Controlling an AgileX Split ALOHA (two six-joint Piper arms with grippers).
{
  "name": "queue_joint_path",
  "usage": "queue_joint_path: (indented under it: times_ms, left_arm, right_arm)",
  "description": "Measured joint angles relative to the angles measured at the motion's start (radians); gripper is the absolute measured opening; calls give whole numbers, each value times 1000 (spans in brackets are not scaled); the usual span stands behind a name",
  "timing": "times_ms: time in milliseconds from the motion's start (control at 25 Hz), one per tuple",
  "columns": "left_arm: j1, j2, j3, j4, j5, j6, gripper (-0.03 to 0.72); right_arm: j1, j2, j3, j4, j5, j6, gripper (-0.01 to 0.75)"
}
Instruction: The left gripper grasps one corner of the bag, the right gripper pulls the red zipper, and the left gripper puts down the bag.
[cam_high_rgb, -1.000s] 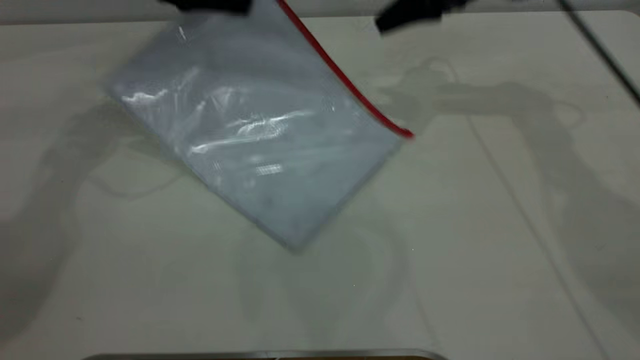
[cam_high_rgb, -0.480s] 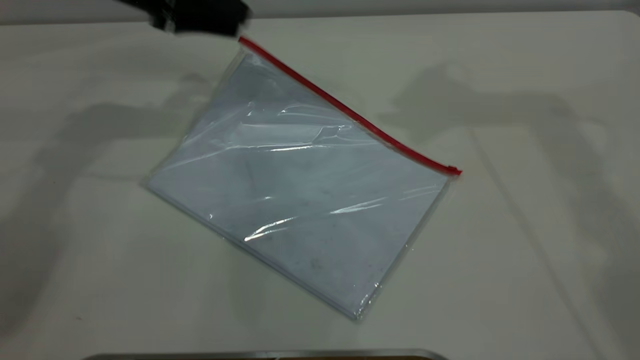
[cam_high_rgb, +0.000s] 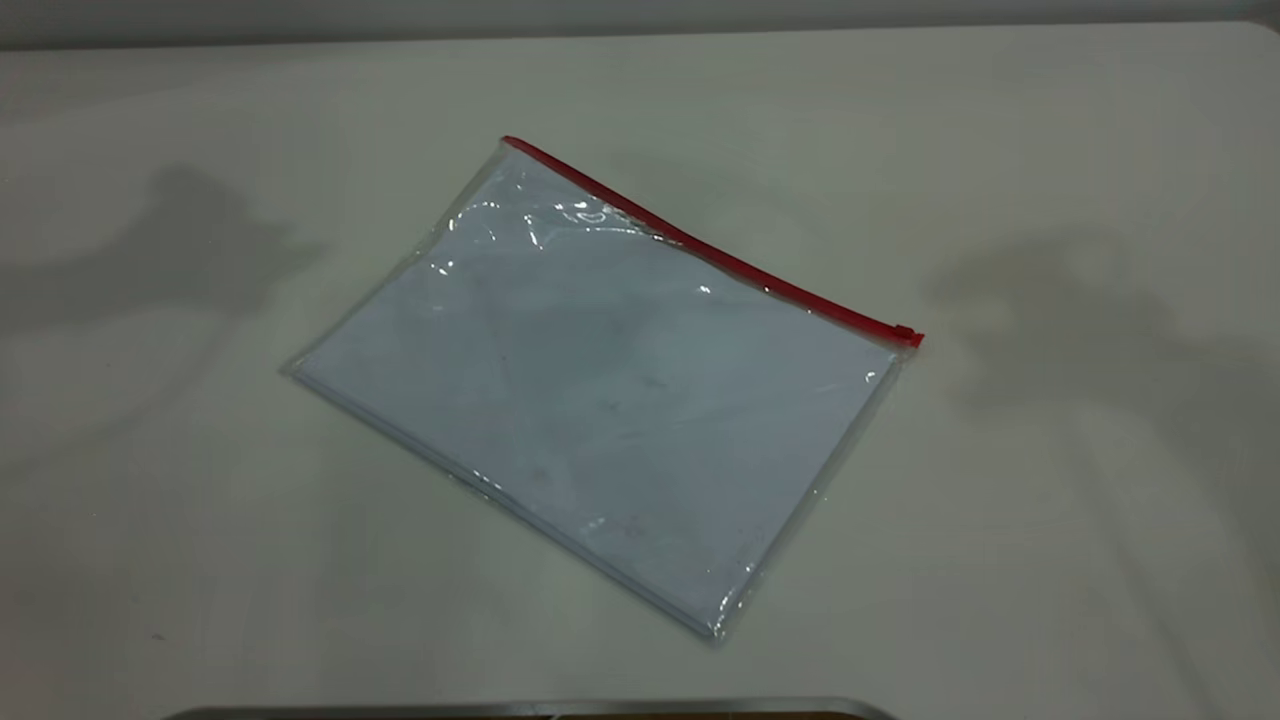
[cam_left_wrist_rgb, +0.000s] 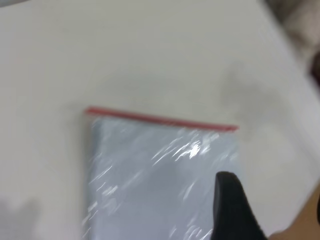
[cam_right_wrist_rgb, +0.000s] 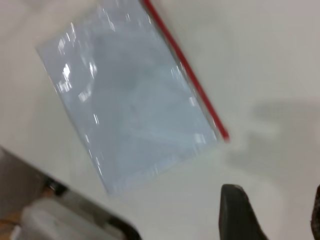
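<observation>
Bag flat on table, pale sheet inside

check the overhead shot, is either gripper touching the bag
No, the bag lies flat on the table with its red zipper along the far edge, and no gripper appears in that view.

- 1 large flat transparent plastic bag on the table, a bluish-white sheet showing through it.
- 1 thin red zipper strip along a long edge of that bag, and 1 tiny red slider at its end.
- 1 pale off-white table under it all.
- 1 metal-edged object at the near table edge, only its rim in view.
- 4 black gripper fingers: 2 on the left gripper, 2 on the right gripper.
</observation>
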Motion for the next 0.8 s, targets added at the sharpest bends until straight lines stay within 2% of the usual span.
queue_joint_path:
  times_ms: [160, 280, 480, 800]
  left_arm:
    - [-12, -225, 8, 296, 0, -191, 465]
    - [-12, -377, 57, 402, 0, -269, 465]
    - [-12, -600, 231, 452, 0, -323, 465]
    - [-12, -907, 703, 494, 0, -382, 465]
  right_arm:
    - [0, -232, 252, -100, 4, 30, 396]
    - [0, -391, 430, -153, 6, 67, 396]
    - [0, -629, 684, -191, 8, 131, 396]
    - [0, -927, 986, -201, -22, 208, 429]
